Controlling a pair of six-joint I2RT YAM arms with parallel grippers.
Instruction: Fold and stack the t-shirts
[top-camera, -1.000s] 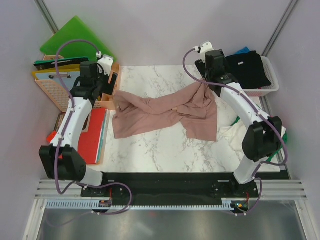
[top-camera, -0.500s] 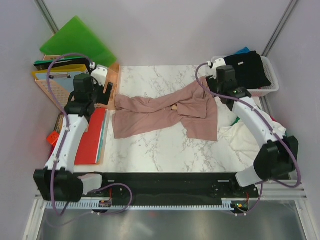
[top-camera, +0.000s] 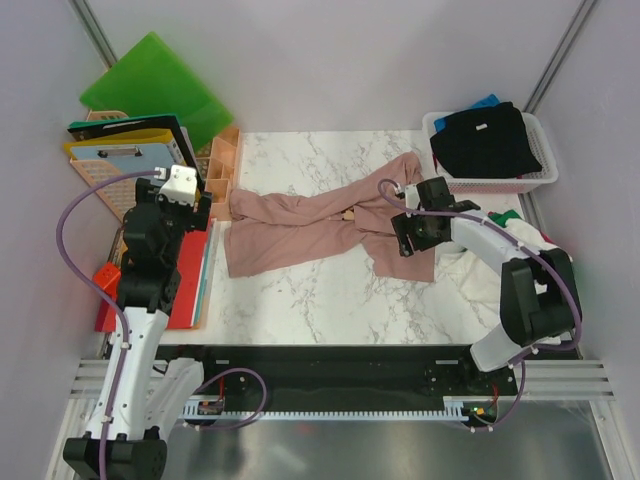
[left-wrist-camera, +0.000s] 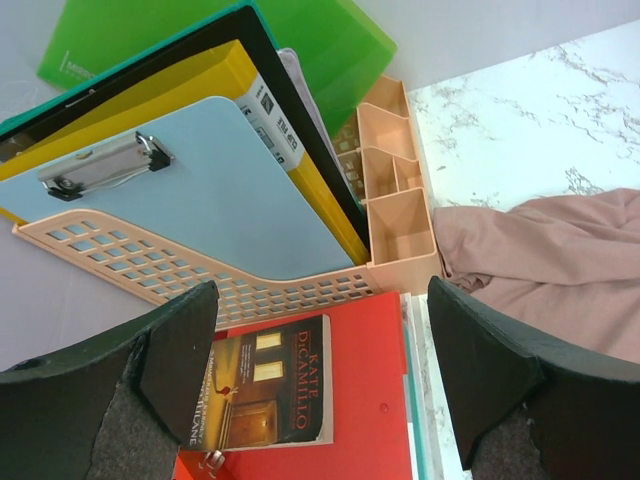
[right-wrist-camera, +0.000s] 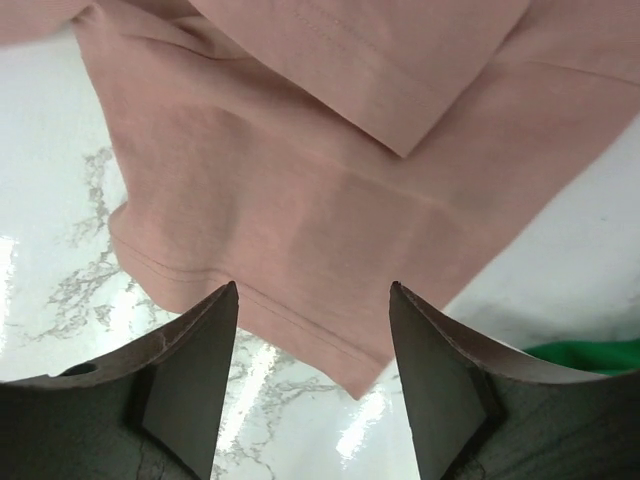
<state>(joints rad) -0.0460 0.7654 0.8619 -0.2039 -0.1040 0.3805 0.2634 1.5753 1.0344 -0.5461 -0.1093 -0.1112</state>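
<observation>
A dusty pink t-shirt (top-camera: 320, 225) lies crumpled and stretched across the marble table (top-camera: 320, 300). My right gripper (top-camera: 402, 243) hovers open just above its lower right hem (right-wrist-camera: 330, 170), holding nothing, fingertips (right-wrist-camera: 215, 320) either side of the hem corner. My left gripper (top-camera: 192, 208) stands open and empty over the red folder, left of the shirt's edge (left-wrist-camera: 560, 250). A black t-shirt (top-camera: 485, 140) and a blue one (top-camera: 487, 101) fill the basket. White (top-camera: 490, 265) and green (top-camera: 507, 217) t-shirts lie at the right.
A peach rack (left-wrist-camera: 150, 265) with clipboards and a green folder (top-camera: 155, 85) stand at the back left. A peach organizer (left-wrist-camera: 395, 195) adjoins the table. A book (left-wrist-camera: 260, 385) lies on the red folder (left-wrist-camera: 380, 400). The white basket (top-camera: 545, 178) sits back right.
Only the left arm has pulled back from the pink shirt. The right gripper dropped from above its upper right part to the lower hem. The left gripper drew back left over the folder.
</observation>
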